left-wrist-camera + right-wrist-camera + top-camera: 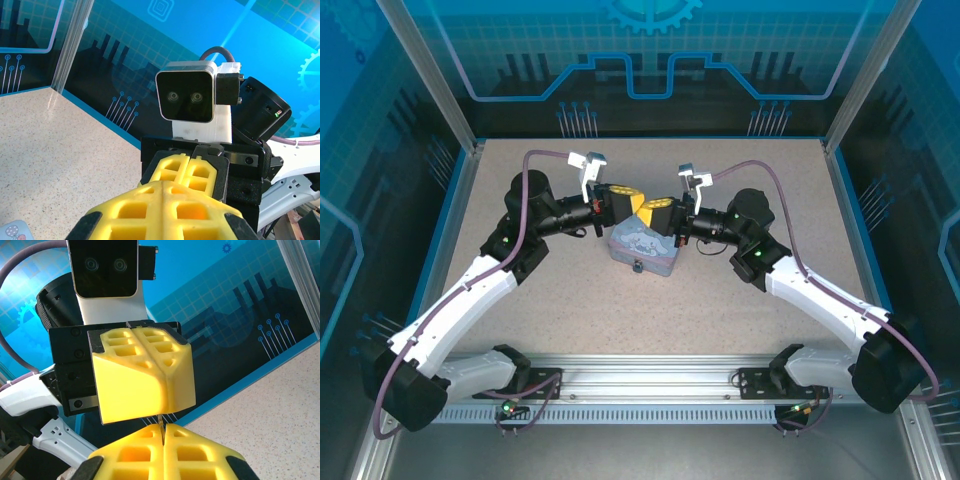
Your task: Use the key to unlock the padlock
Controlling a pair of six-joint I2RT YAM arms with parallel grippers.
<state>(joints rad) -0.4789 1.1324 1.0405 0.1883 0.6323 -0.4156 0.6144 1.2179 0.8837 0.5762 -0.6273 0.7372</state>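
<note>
Left wrist view: beside left gripper (162, 187), tin (12, 231) corner's print, perhaps balloons.

we get bright, even, cool light from overhead, and the blue walls tint everything. on the speckled table (650, 310) the arms cast only soft, pale shadows. in the wrist views the left gripper (161, 192) and right gripper (162, 435) sit close to the lens and go soft, their yellow foam almost glowing. the key (160, 419) pinched in the right one is a thin blurred sliver. pale glare streaks the glossy wall (250, 35).
</note>
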